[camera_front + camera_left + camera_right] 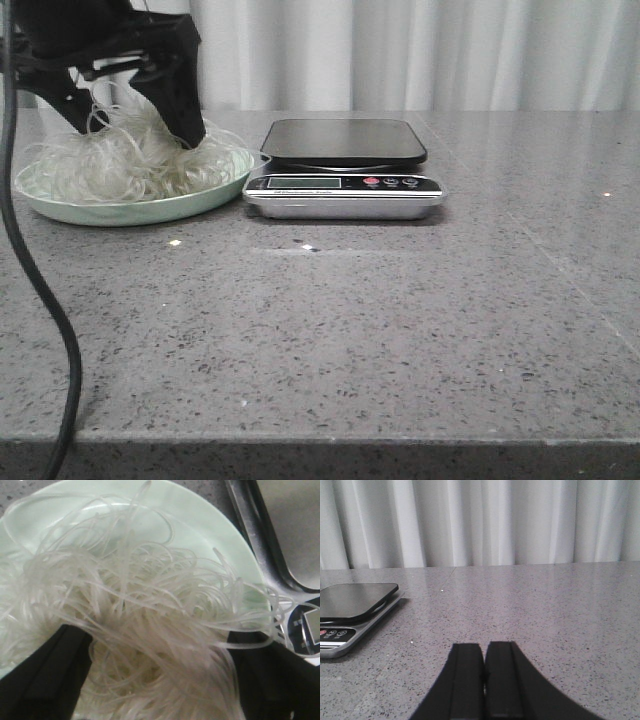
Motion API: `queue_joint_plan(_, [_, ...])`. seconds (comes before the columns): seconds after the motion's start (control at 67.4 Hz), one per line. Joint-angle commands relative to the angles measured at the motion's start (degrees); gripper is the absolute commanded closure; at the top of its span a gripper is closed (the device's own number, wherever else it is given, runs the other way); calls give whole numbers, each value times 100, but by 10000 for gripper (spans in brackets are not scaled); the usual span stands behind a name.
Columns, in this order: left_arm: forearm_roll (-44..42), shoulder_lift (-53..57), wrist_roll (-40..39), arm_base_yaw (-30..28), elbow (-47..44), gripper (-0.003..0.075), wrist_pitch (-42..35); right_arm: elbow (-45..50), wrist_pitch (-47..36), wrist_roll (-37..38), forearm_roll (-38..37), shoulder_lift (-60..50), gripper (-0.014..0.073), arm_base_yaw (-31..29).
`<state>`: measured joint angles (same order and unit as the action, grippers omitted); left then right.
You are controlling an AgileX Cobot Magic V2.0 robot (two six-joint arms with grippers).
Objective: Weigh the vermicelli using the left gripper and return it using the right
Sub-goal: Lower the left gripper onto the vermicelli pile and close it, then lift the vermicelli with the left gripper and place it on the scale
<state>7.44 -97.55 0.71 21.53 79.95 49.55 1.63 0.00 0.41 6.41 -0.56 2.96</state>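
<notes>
A fluffy nest of thin translucent white vermicelli [125, 160] sits heaped in a pale green ceramic plate [190, 205] near the table's far left corner, the black angular left gripper [135, 125] spread wide around the strands; just beside it stands a black-topped silver kitchen scale [343, 170], while the right gripper [484, 677] hangs pressed closed over bare grey speckled stone tabletop [400, 320]
</notes>
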Motion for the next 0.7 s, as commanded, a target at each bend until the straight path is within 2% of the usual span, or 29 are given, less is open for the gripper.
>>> queue_joint_plan(0.0, [76, -38, -71, 44, 350, 328, 285, -51, -484, -41, -56, -99, 435, -26])
queue_joint_plan(0.015, [76, -50, -71, 44, 350, 328, 299, -51, -484, -41, -56, -99, 435, -26])
queue_joint_plan(0.03, [76, -52, -71, 44, 400, 387, 343, -51, -484, -41, -56, -99, 435, -26])
queue_joint_plan(0.045, [76, -52, -71, 44, 415, 407, 343, -51, -484, -41, -56, -99, 435, -26])
queue_joint_plan(0.059, [76, -65, -71, 44, 456, 470, 356, -51, -484, -41, -56, -99, 435, -26])
queue_joint_plan(0.074, [76, -65, -71, 44, 456, 470, 356, -51, -484, -41, -56, -99, 435, -26])
queue_joint_plan(0.089, [66, -65, -71, 44, 488, 555, 356, -51, -484, -41, -56, -99, 435, -26])
queue_joint_plan(0.119, [66, -65, -71, 44, 554, 619, 342, -51, -484, -41, -56, -99, 435, -26])
queue_joint_plan(0.178, [66, -53, -71, 44, 771, 562, 381, -51, -484, -41, -56, -104, 435, -26])
queue_joint_plan(0.208, [66, -53, -71, 44, 923, 557, 416, -51, -484, -41, -56, -104, 435, -26])
queue_joint_plan(0.326, [116, -53, -71, 108, 1665, 596, 527, -51, -484, -41, -56, -104, 435, -26])
queue_joint_plan(0.475, [164, -53, 41, 483, 2434, 594, 361, -51, -484, -41, -56, -104, 435, -26])
queue_joint_plan(0.682, [141, -182, 276, 1155, 2588, 594, -433, -51, -484, -41, -56, -104, 435, -26])
